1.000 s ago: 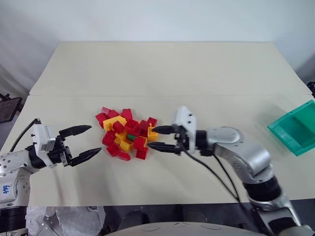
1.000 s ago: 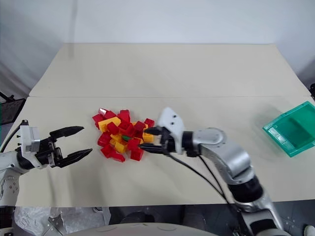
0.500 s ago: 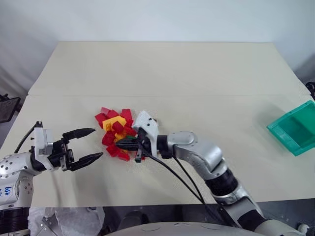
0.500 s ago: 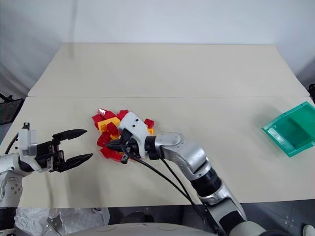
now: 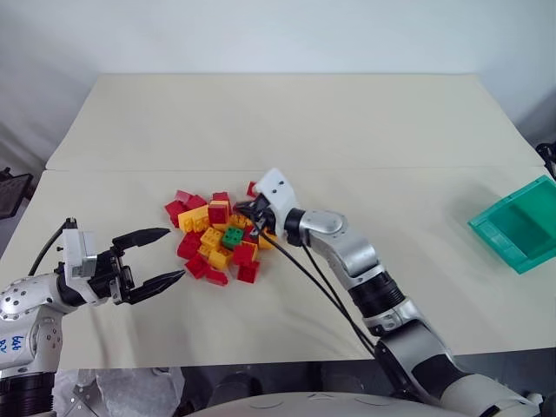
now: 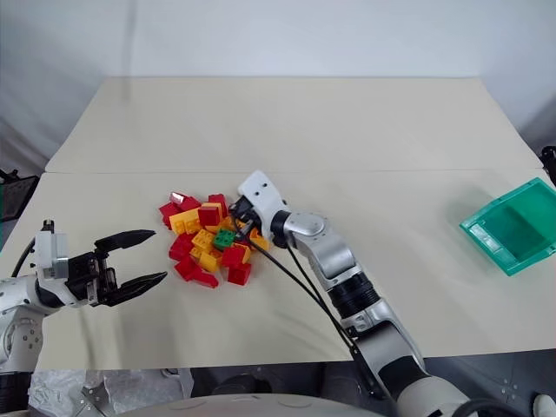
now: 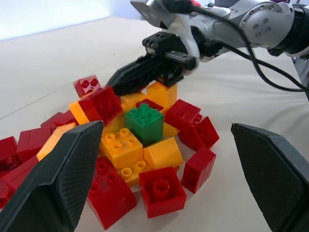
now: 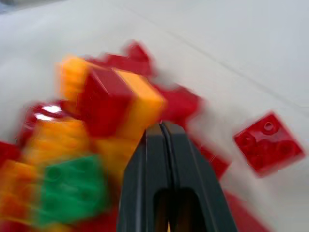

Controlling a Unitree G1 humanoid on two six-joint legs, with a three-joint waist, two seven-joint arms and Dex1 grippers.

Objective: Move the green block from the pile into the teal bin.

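Note:
The green block (image 5: 232, 236) lies studs up near the middle of the pile (image 5: 198, 220) of red and yellow bricks, uncovered. My right gripper (image 5: 245, 211) is shut with nothing between its fingers, and its tips rest against the bricks at the pile's far right side, just beyond the green block (image 8: 72, 188). My left gripper (image 5: 174, 254) hovers open a short way left of the pile, pointing at it, with the green block (image 7: 144, 124) straight ahead of its fingers (image 7: 63, 179). The teal bin (image 5: 519, 224) sits at the table's right edge, far from both grippers.
The cream table (image 5: 287, 122) stretches wide behind the pile, with a seam across it just beyond the bricks. One red brick (image 8: 268, 142) lies apart on the pile's far side. My right arm's cables (image 5: 313, 278) trail over the table between the pile and the front edge.
My right gripper shut and swept from the pile's right edge through the bricks to its far side. Bricks shifted and the green block came into plain view. The left gripper stayed put.

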